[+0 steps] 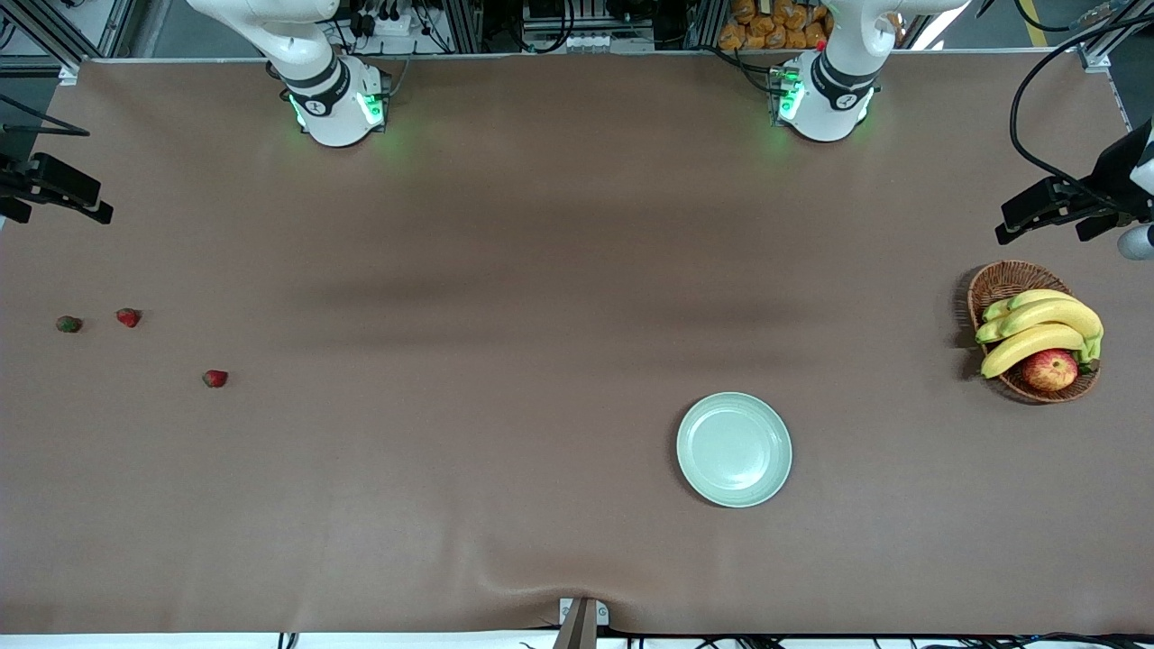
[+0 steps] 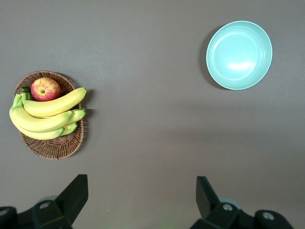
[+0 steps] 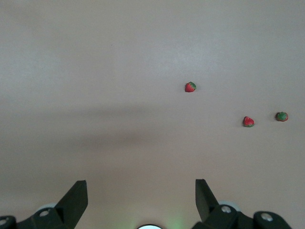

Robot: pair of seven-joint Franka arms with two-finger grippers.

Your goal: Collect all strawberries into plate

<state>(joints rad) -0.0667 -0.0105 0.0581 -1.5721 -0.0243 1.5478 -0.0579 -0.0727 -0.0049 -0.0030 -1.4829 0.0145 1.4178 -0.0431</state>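
Three strawberries lie loose on the brown bench at the right arm's end. The darker, greener strawberry (image 1: 68, 324) sits closest to that end's edge. A red strawberry (image 1: 128, 316) lies just beside it, toward the middle. The third strawberry (image 1: 215, 379) is apart from the pair, nearer the front camera and farther in toward the middle.

Right tool (image 3: 141, 200): high over bare bench, fingers (image 3: 76, 198) spread wide apart, nothing between them. All three berries show in the right wrist view, well clear of the fingers. The right arm waits near its base.

Plate (image 1: 734, 449): pale mint-green, round, shallow rim, nothing on it. It lies in the half of the bench toward the left arm's end, nearer the front camera than any berry, and well apart from all three.

Left tool (image 2: 142, 200): up over bare bench, fingers (image 2: 205, 193) wide apart, holding nothing. The left arm waits as well.

Wicker basket (image 1: 1001, 281) at the left arm's end, well apart from the plate and farther from the front camera. It holds a bunch of bananas (image 1: 1037, 329) and a red-yellow apple (image 1: 1049, 370); the apple rests against the bananas on the side nearer the front camera.
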